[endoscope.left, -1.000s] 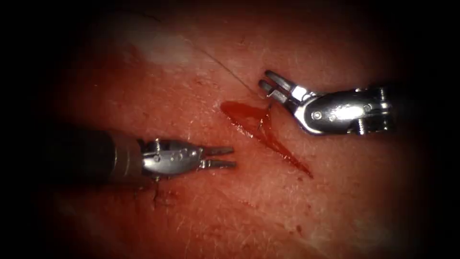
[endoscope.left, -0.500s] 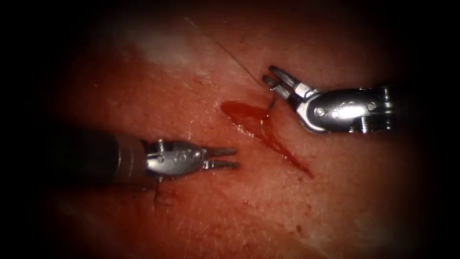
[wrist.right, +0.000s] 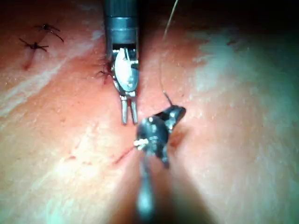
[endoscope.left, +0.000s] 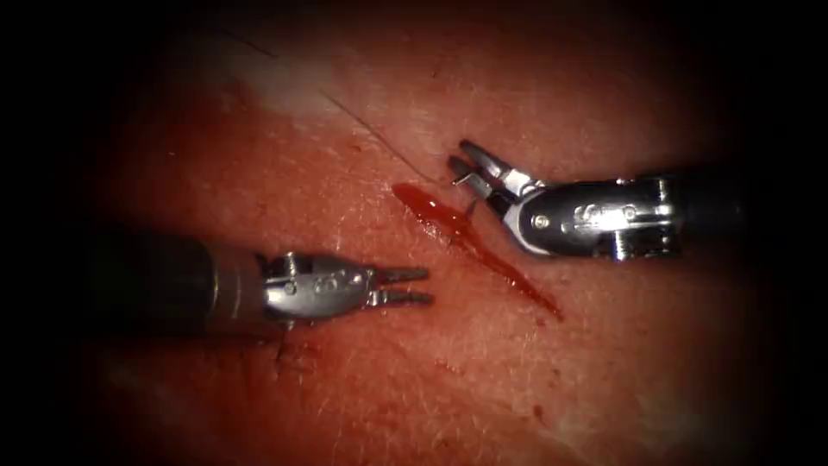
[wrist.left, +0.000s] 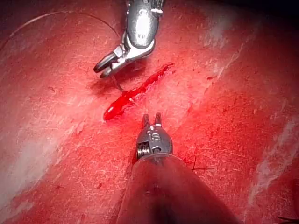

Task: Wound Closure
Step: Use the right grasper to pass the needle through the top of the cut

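The cut runs slantwise across the tissue and holds red fluid. My right tool stands just right of the cut's upper end, jaws shut on the curved needle near its thread end. The needle hangs down to the cut's right lip; I cannot tell whether its point is in the tissue. Dark thread trails from it up and left. My left tool hovers left of the cut, jaws open and holding nothing. It also appears as the left tool facing the right tool.
Dark knotted stitches sit in the tissue under the left tool's shaft, and more stitches lie further off. A pale patch of tissue lies up and left of the cut. The thread arcs across the tissue.
The right tool has moved left and down toward the cut's upper end, carrying the needle and swinging the thread with it. The left tool has edged slightly right.
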Controlling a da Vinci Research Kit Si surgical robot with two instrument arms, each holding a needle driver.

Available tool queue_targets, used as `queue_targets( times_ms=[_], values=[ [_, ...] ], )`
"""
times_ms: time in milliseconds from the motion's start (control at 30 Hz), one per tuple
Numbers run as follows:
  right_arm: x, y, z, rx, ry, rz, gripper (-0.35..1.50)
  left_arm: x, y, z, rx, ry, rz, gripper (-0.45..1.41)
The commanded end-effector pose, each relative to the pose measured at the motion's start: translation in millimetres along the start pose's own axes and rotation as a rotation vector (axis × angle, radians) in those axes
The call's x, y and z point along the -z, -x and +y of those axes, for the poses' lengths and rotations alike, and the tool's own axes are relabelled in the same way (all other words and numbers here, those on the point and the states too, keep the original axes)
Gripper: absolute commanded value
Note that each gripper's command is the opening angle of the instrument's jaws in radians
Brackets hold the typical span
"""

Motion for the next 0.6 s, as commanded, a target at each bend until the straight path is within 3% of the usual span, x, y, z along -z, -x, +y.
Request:
queue_targets(
  times_ms=[33, 300, 600],
  values=[
    [-0.3, 0.2, -0.8, -0.001, -0.001, 0.001, -0.35, -0.7, 0.7, 0.5, 0.001, 0.002, -0.001, -0.10],
    [-0.3, 0.4, -0.1, -0.269, -0.054, -0.027, -0.35, -1.1, 1.4, 0.2, -0.007, 0.003, -0.005, -0.10],
    [-0.9, 2.6, -0.9, -0.608, -0.119, -0.072, -0.35, -0.2, 1.7, -0.3, -0.010, 0.015, -0.005, -0.05]
  ],
)
